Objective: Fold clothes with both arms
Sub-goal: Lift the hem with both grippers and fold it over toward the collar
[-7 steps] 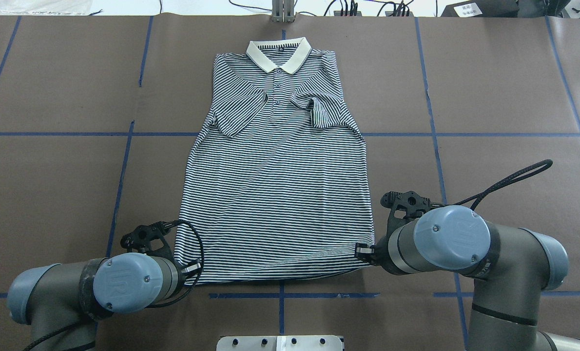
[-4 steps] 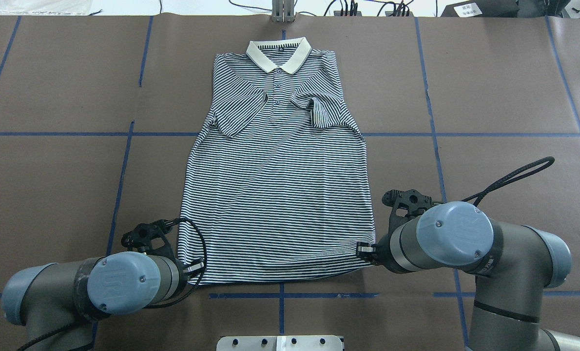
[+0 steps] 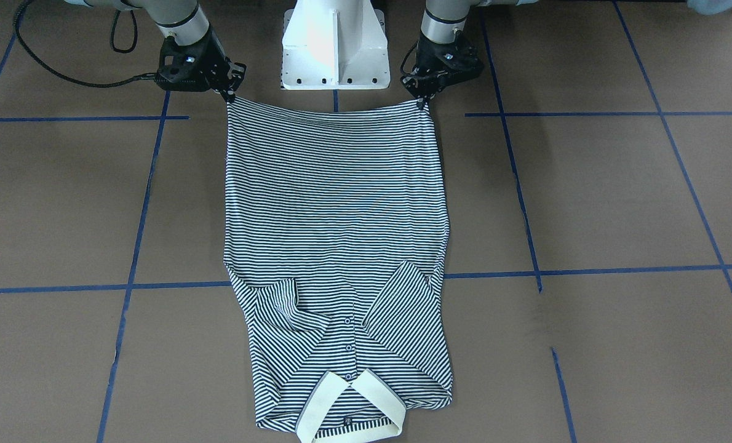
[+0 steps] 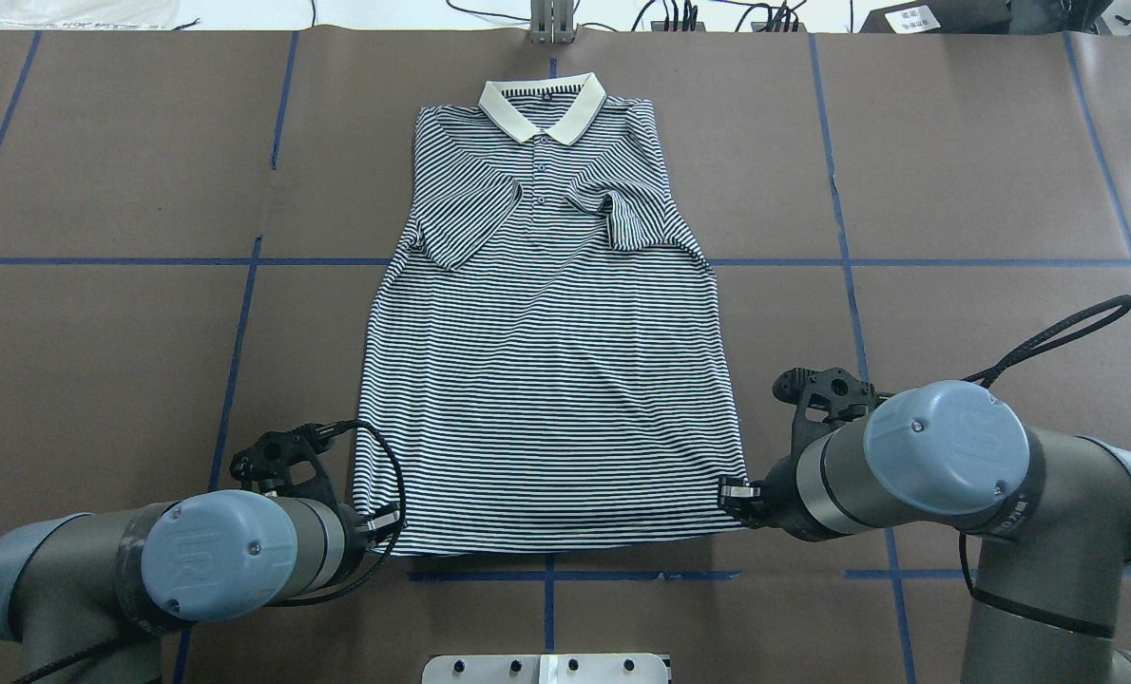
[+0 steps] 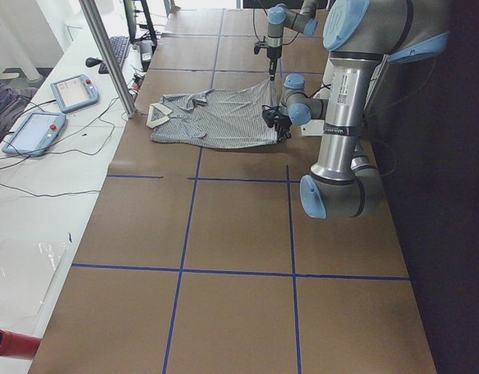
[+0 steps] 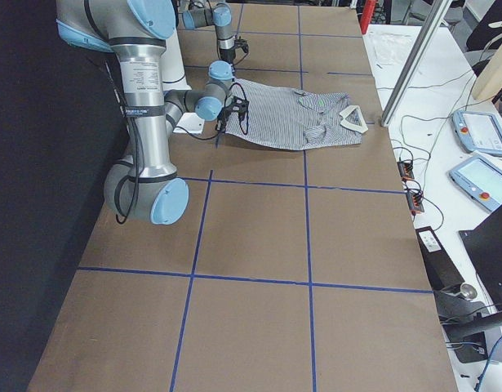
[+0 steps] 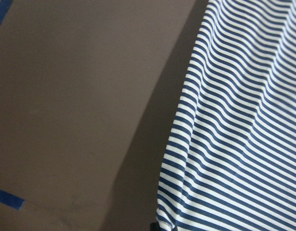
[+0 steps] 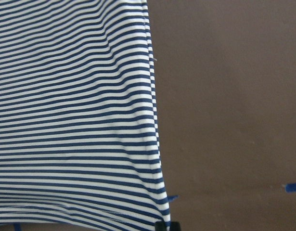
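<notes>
Lengthwise, a striped polo shirt (image 4: 546,380) was laid out on the brown table (image 4: 100,380), with its cream collar (image 4: 543,106) at the far edge and its hem (image 4: 546,543) nearest the robot. Both short sleeves (image 4: 461,214) were folded inward across the chest, so that the body made one narrow strip.

The left hand (image 4: 380,521) was closed on one bottom corner of the hem and the right hand (image 4: 735,492) on the other. Each pinch was made at the very fingertips, and striped cloth was seen running right up to them in the wrist views. The hem was drawn straight and fairly taut between the two hands. In the side views its corners were raised a little off the table while the rest lay flat.

Such a matched grip was judged to be meant for carrying the hem up and over toward the collar, halving the shirt. The corners were probably kept apart so that the cloth would not sag or bunch in the middle. The fold itself was not yet made.
</notes>
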Controlling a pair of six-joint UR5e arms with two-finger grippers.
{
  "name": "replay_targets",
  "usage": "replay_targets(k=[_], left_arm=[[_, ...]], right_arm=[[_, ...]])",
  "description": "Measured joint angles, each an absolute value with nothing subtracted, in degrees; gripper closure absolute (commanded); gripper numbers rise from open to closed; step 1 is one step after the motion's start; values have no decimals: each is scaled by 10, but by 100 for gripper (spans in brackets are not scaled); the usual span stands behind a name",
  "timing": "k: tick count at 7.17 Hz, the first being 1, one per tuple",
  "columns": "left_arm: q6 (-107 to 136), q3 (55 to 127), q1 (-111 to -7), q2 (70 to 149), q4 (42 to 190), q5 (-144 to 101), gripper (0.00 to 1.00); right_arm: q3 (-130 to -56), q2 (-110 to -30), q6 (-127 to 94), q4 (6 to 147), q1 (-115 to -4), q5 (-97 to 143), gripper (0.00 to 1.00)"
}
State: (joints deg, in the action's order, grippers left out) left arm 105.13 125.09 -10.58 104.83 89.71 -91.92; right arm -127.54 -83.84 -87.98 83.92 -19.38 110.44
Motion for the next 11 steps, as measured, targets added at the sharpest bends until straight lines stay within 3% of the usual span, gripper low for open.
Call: replay_targets(k=[3,6,9,11], left_arm=[[1051,1359,-34,1047,814,-921,100],[1043,1366,-52,1051,804,-931,100],[950,1333,-184,1078,804,-953,100],[890,1239,-271,1131,813,-971,100]], right_arm=[[-1340,-883,-882,839,-162,1154,100],[-1333,-859,-843,837,-214,1153,100],[-1246,-767,-719,834,-335,1154,100],[-1152,-697,-679,831,-398,1154,100]])
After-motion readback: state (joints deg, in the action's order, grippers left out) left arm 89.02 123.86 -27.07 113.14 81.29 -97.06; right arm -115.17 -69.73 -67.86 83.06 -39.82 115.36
